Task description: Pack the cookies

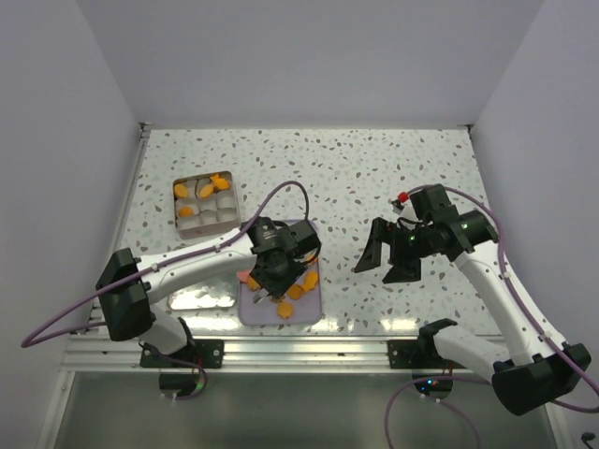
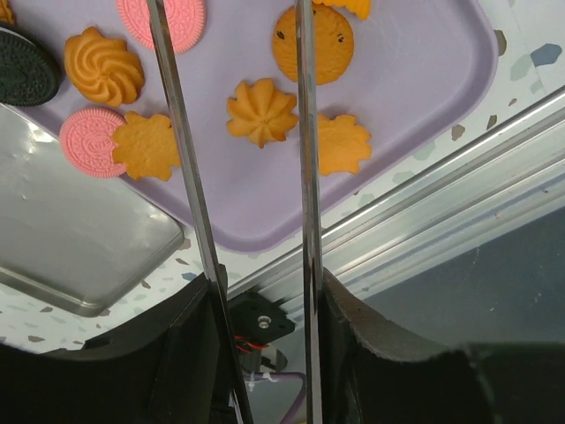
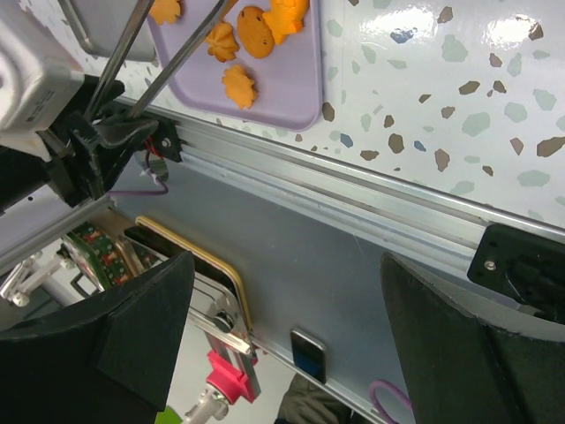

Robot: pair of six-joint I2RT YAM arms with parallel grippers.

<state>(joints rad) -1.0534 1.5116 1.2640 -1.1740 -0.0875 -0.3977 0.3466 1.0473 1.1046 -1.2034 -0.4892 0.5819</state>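
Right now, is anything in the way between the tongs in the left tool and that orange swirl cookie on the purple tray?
Nothing visible. The left tool holds the tongs, and the swirl cookie lies in the open gap between their blades, with bare purple tray around it. A leaf cookie lies just past the right-hand blade.

Two pink cookies [image 2: 91, 141], one black cookie [image 2: 26, 66], two trays [image 2: 424, 79], one tongs [image 2: 305, 132]

Tips of tongs [image 2: 303, 177] cut off by top edge. At left edge, black cookie [image 2: 26, 66] cropped; pink cookie [image 2: 163, 19] cropped at top. Overhead, left gripper [image 1: 271, 276] hides much of purple tray [image 1: 271, 316].
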